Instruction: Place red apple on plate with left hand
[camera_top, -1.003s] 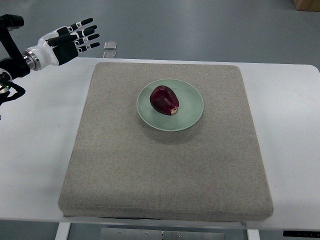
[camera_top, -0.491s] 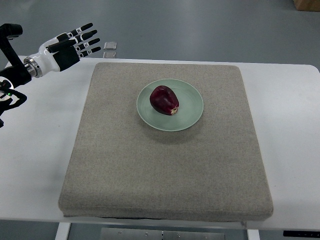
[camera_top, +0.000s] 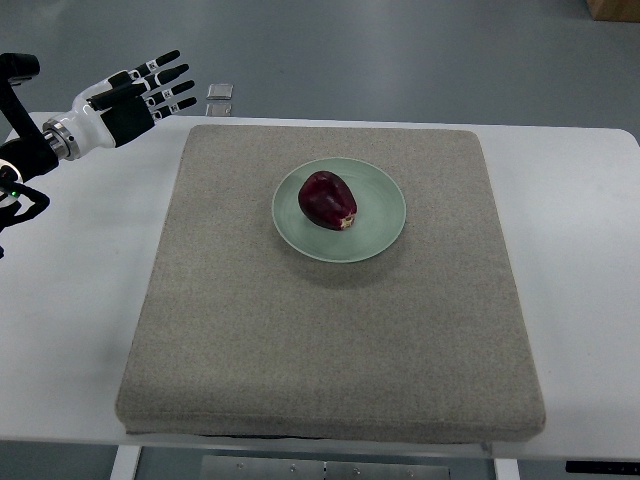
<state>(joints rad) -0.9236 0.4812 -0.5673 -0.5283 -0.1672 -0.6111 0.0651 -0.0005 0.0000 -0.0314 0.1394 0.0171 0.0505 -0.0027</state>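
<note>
Fingers (camera_top: 165, 85) spread and holding nothing, our left hand (camera_top: 130, 95) hangs off the far left corner of the grey mat (camera_top: 330, 350), well apart from the plate (camera_top: 375, 225). We see the red apple (camera_top: 327, 199) resting on that plate, which sits near the mat's middle. We judge little could go wrong now, unless a stray sweep nudges the plate and rolls the fruit. No readable writing shows.
</note>
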